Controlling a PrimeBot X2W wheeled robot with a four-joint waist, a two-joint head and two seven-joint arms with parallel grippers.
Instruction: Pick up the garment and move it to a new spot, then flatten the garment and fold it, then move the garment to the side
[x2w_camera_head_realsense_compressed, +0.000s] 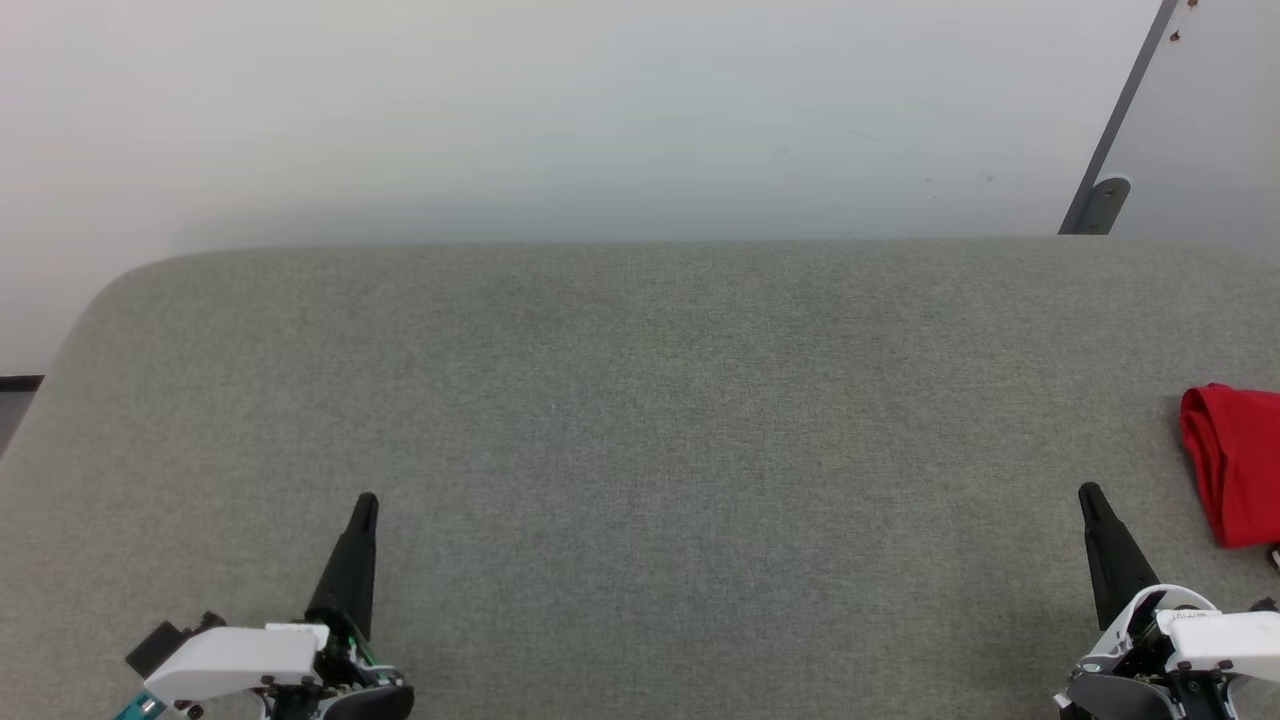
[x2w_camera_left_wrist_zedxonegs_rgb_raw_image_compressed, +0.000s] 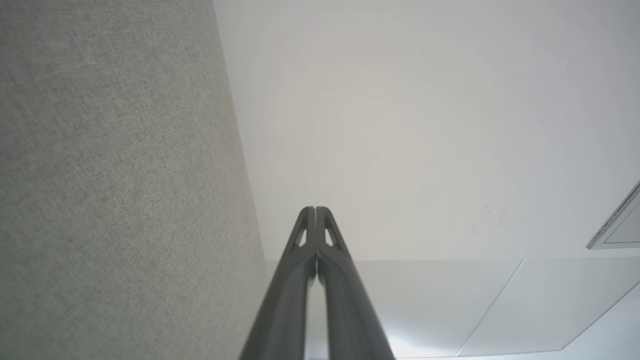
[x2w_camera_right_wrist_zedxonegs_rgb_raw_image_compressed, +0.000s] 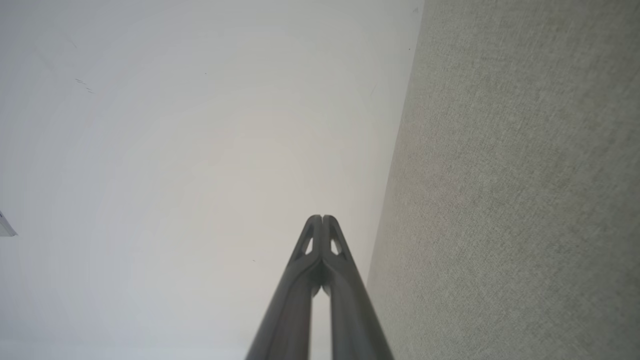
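Right end effector (x2w_camera_head_realsense_compressed: 1090, 496): fingers together, empty, near the garment (x2w_camera_head_realsense_compressed: 1235, 465), on its left. Left end effector (x2w_camera_head_realsense_compressed: 366, 503): fingers together, empty, well to the garment's left. The garment lies compact at the counter's (x2w_camera_head_realsense_compressed: 640, 400) right edge, apparently folded and set aside. Keep both arms clear of it.

— Describe yourself?
— My left gripper (x2w_camera_head_realsense_compressed: 365, 503) and right gripper (x2w_camera_head_realsense_compressed: 1090, 495): long dark tapered fingers (x2w_camera_left_wrist_zedxonegs_rgb_raw_image_compressed: 347, 310), slotted near tips. White shells (x2w_camera_head_realsense_compressed: 235, 660) behind; a teal bit (x2w_camera_head_realsense_compressed: 135, 708) at the left shell's seven o'clock.
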